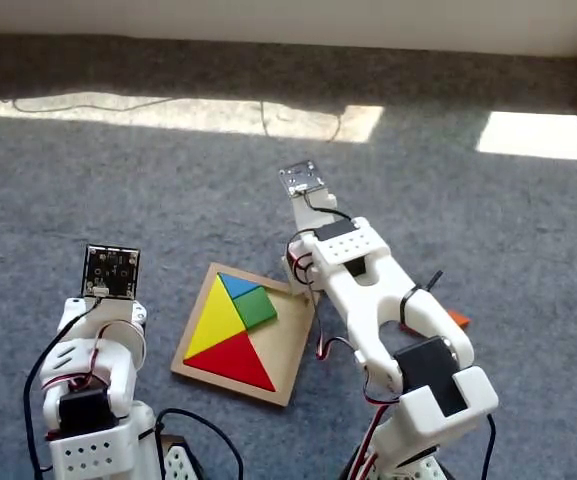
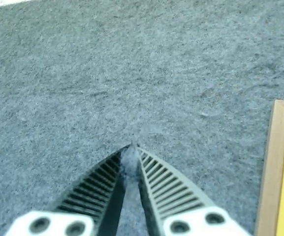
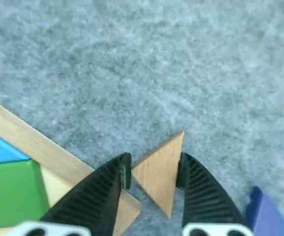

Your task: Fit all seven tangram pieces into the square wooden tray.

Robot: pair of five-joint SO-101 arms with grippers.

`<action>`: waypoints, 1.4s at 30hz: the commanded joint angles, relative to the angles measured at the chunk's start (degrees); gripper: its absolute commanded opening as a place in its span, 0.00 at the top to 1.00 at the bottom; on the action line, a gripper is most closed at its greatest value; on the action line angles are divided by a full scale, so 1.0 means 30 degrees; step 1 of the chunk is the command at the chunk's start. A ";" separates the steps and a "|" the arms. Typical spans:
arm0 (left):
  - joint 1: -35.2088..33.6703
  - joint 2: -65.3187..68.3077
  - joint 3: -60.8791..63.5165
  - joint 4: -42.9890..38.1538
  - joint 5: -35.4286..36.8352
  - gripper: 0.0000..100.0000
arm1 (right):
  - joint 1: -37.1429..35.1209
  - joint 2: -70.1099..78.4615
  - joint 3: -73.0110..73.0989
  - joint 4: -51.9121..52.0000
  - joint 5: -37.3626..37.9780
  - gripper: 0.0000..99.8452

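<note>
And here we are at the far right corner of the tray [image 1: 290, 362], where the right hand [image 3: 152, 167] is pinching the wooden triangle [image 3: 157, 178], one finger pressed to each side. The triangle lies on the tabletop [image 1: 118, 180] just outside the rim, its sharp tip pointing away from the hand, its length running between the fingers.

What matters for us now is that the tray's bare wood sits just across that rim on the right arm's side, next to the green piece [image 1: 256, 308]. We judge a short lift over the rim is needed.

The left hand [image 2: 130, 150] is pressed together on nothing, beside the tray's opposite rim, and is clearly the farther one.
</note>
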 commanded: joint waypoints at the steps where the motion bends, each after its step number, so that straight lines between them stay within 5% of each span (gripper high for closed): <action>1: -0.0220 -0.0777 -0.0894 0.0000 0.0000 0.99 | -0.0015 0.0249 -0.0190 0.0952 0.0000 0.89; 10: -0.0220 -0.0777 -0.0894 0.0000 0.0000 0.99 | 0.0190 -0.0044 -0.0894 0.1480 0.0029 0.89; 27: -0.0220 -0.0777 -0.0894 -0.0059 -0.0029 0.99 | -0.0220 -0.7927 0.0190 0.5377 -0.0205 0.89; 34: -0.0220 -0.0777 -0.0894 -0.0059 -0.0029 0.99 | -0.2799 -0.9187 0.0220 0.7282 -0.5949 0.89; 42: -0.0220 -0.0777 -0.0894 -0.0029 -0.0029 0.99 | -0.4908 -0.9128 0.0396 0.7370 -0.6330 0.90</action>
